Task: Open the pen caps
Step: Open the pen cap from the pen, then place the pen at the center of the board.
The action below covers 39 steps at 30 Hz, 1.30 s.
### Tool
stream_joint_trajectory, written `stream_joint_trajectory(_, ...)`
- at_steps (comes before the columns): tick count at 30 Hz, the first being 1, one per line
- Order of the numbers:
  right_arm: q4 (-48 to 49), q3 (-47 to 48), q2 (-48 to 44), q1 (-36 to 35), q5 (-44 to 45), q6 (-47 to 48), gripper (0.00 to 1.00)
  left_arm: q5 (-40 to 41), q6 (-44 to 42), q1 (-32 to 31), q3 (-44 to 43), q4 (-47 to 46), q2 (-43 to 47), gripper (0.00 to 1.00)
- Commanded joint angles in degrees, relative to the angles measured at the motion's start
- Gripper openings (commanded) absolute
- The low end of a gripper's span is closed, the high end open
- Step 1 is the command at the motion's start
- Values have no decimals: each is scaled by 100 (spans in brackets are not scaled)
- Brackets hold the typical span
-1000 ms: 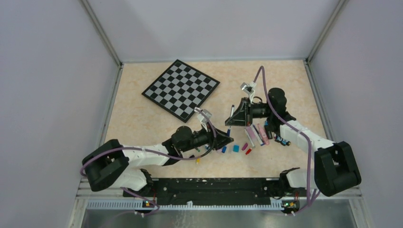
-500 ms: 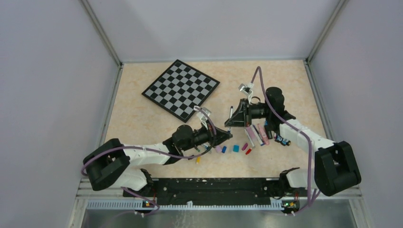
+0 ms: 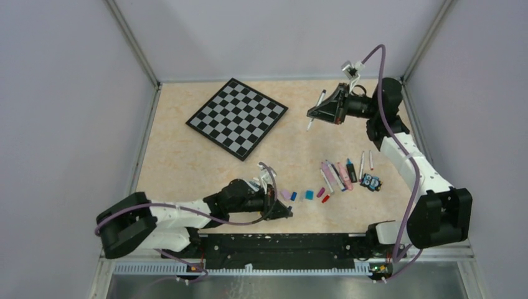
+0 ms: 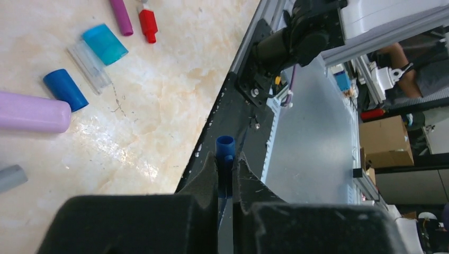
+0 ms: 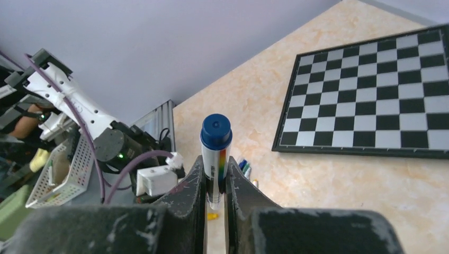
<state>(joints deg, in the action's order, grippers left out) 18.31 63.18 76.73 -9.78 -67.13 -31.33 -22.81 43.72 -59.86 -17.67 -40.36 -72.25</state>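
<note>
My left gripper (image 3: 287,212) is low near the table's front edge. In the left wrist view it (image 4: 226,160) is shut on a small blue pen cap (image 4: 225,146), open end outward. My right gripper (image 3: 313,113) is raised at the back right, shut on a white pen (image 3: 318,106) with a blue end (image 5: 216,130). Loose caps lie in a row on the table: pink (image 3: 286,194), blue (image 3: 293,195), teal (image 3: 309,195), magenta (image 3: 320,192) and red (image 3: 325,199). Several pens and pink highlighters (image 3: 339,175) lie right of them.
A checkered board (image 3: 237,116) lies at the back left. A small black-and-blue owl-like figure (image 3: 372,182) sits right of the pens. The black front rail (image 3: 292,244) runs just in front of my left gripper. A yellow cap (image 5: 212,216) lies on the table.
The two grippers have pulled apart. My right gripper rose and swung to the back right with the pen. My left gripper drew back toward the front edge with the blue cap.
</note>
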Motion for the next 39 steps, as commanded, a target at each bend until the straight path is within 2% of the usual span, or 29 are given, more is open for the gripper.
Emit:
stream_joint_trajectory(1, -2018, -170, 146, -285, 618, 1765, 0, 623, -76, -11, 276, 277, 1324, 0)
stream_joint_trajectory(4, -3586, -151, 557, -795, 1417, 3547, 0, 1663, -299, -13, 371, 1405, 2435, 0)
stream_joint_trajectory(8, -4225, 83, 1081, -1423, 2047, 4301, 0, 2957, -316, -4, 710, 2270, 3680, 0)
stream_joint_trajectory(14, -5516, 1356, 2454, -2281, 3103, 5361, 4, 3375, -239, -8, 875, 3549, 4740, 0)
stream_joint_trajectory(18, -6209, 2233, 3346, -2581, 3348, 5571, 3, 3505, -237, -7, 829, 4213, 5089, 0)
stream_joint_trajectory(27, -6439, 2790, 4191, -2971, 3668, 5474, 10, 3743, -241, -6, 770, 4772, 5340, 0)
stream_joint_trajectory(39, -6640, 3227, 4555, -3266, 3814, 5234, 26, 3679, -84, -8, 694, 4997, 5345, 0)
